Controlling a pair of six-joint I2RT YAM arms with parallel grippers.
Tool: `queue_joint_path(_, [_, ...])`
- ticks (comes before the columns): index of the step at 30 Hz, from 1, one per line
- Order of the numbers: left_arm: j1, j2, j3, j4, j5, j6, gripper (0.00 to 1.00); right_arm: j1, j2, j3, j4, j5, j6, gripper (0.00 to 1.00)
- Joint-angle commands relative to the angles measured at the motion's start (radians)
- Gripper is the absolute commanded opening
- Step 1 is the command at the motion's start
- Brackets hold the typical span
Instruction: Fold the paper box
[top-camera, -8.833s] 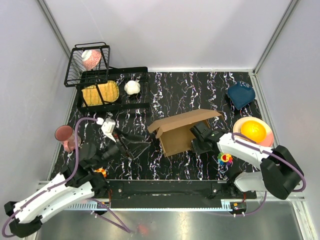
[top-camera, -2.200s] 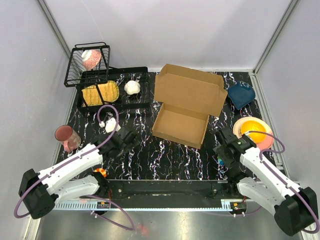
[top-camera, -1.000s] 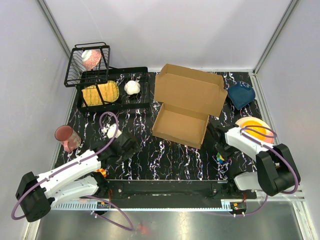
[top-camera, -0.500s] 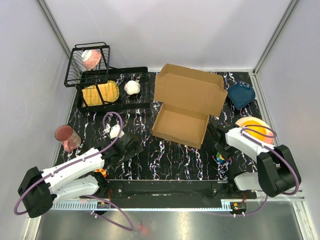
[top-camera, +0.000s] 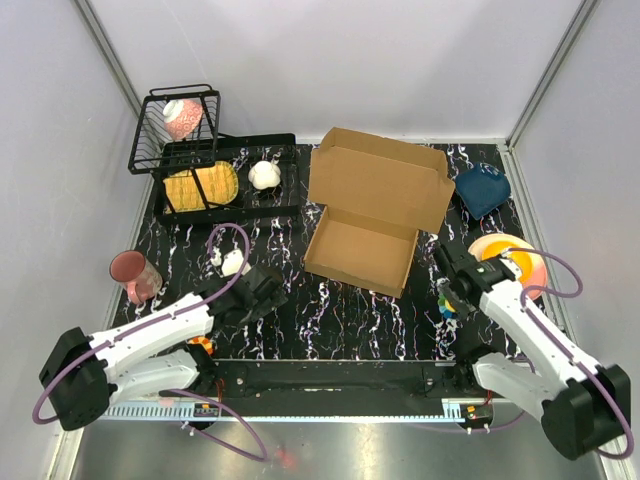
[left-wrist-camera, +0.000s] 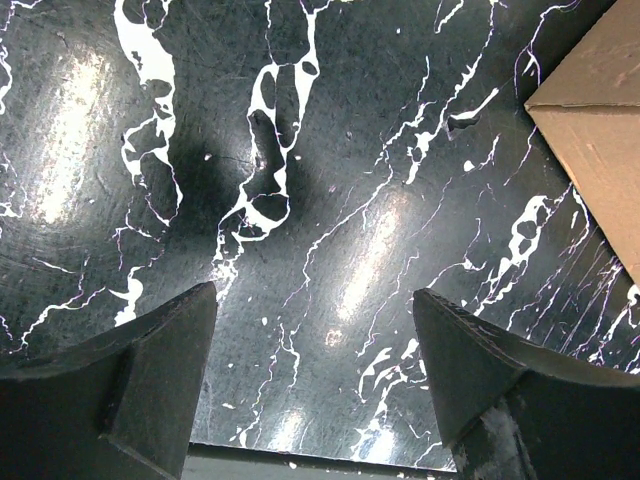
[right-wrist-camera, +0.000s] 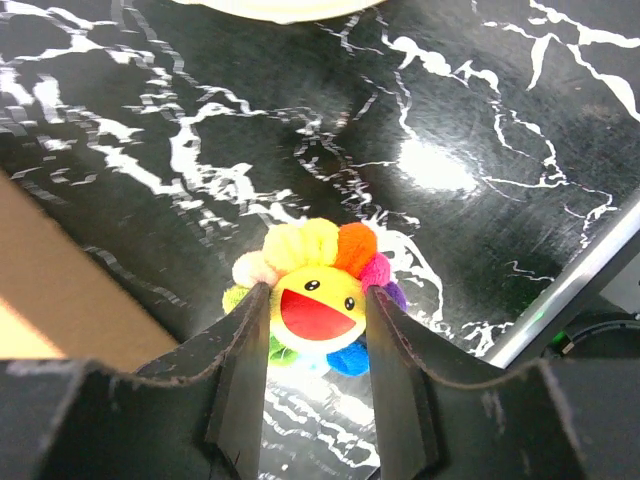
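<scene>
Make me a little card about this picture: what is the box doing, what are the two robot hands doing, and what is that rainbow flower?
Paper box: open, lid not closed, no gripper touching it
Left gripper: open, empty, over bare table
Flower toy: rainbow petals, smiling face, held above the table near the box
Right gripper: gripping that toy

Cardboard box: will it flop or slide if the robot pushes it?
The paper box looks empty and thin-walled, so it probably slides easily. Its open lid would likely swing on its crease, not stay stiff.
</scene>
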Motion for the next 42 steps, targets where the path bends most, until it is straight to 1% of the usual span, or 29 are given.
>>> queue_joint_path(1, [-0.004,0.01,0.055,0.019,-0.022,0.0,0.82,-0.003,-0.119,0.113,-0.079,-0.015,-0.074,0.17])
queue_joint_path(4, [-0.004,0.025,0.074,0.012,-0.025,0.003,0.82,0.0,-0.153,0.202,-0.071,-0.045,-0.131,0.17])
queue_joint_path(8, [-0.004,0.052,0.101,-0.004,-0.034,0.005,0.82,0.041,-0.086,0.335,-0.051,-0.076,-0.185,0.17])
queue_joint_path(9, [-0.004,0.061,0.108,-0.008,-0.038,0.005,0.82,0.07,-0.042,0.381,-0.028,-0.072,-0.186,0.17])
queue_joint_path(11, [-0.004,0.067,0.127,-0.025,-0.048,0.003,0.82,0.171,0.024,0.433,0.007,-0.042,-0.189,0.17])
queue_joint_path(12, [-0.004,0.067,0.134,-0.033,-0.051,0.0,0.82,0.204,0.108,0.504,0.025,-0.03,-0.206,0.18])
queue_joint_path(13, [-0.004,0.067,0.14,-0.042,-0.056,-0.001,0.82,0.254,0.156,0.544,0.035,-0.024,-0.218,0.18])
queue_joint_path(14, [-0.004,0.065,0.143,-0.043,-0.062,-0.007,0.82,0.265,0.248,0.579,0.05,-0.035,-0.238,0.19])
queue_joint_path(15, [-0.004,0.062,0.144,-0.048,-0.064,-0.009,0.82,0.27,0.293,0.636,0.083,-0.048,-0.284,0.19])
queue_joint_path(17, [-0.003,0.058,0.149,-0.066,-0.073,-0.015,0.82,0.275,0.398,0.673,0.128,-0.07,-0.32,0.19])
queue_joint_path(18, [-0.004,0.052,0.149,-0.073,-0.077,-0.02,0.82,0.275,0.429,0.694,0.178,-0.071,-0.346,0.19])
queue_joint_path(21, [-0.004,0.026,0.146,-0.103,-0.096,-0.03,0.82,0.275,0.551,0.749,0.24,-0.068,-0.404,0.19])
queue_joint_path(23, [-0.004,0.0,0.137,-0.123,-0.107,-0.041,0.82,0.273,0.647,0.786,0.246,-0.061,-0.442,0.19])
queue_joint_path(26, [-0.004,-0.022,0.129,-0.149,-0.123,-0.047,0.82,0.271,0.744,0.839,0.249,-0.061,-0.461,0.19])
queue_joint_path(29, [-0.004,-0.033,0.123,-0.165,-0.134,-0.05,0.82,0.267,0.796,0.831,0.294,-0.067,-0.475,0.2])
queue_joint_path(30, [-0.004,-0.034,0.12,-0.166,-0.136,-0.047,0.82,0.264,0.81,0.833,0.308,-0.068,-0.476,0.22])
queue_joint_path(35, [-0.004,-0.019,0.115,-0.165,-0.13,-0.047,0.83,0.261,0.852,0.831,0.318,-0.061,-0.485,0.42])
queue_joint_path(38, [-0.004,-0.007,0.117,-0.159,-0.131,-0.047,0.83,0.262,0.833,0.817,0.326,-0.042,-0.488,0.48])
queue_joint_path(41, [-0.004,0.01,0.121,-0.146,-0.128,-0.041,0.83,0.262,0.812,0.816,0.328,-0.033,-0.496,0.53])
queue_joint_path(42, [-0.004,0.015,0.124,-0.143,-0.128,-0.041,0.83,0.262,0.804,0.816,0.328,-0.032,-0.499,0.56])
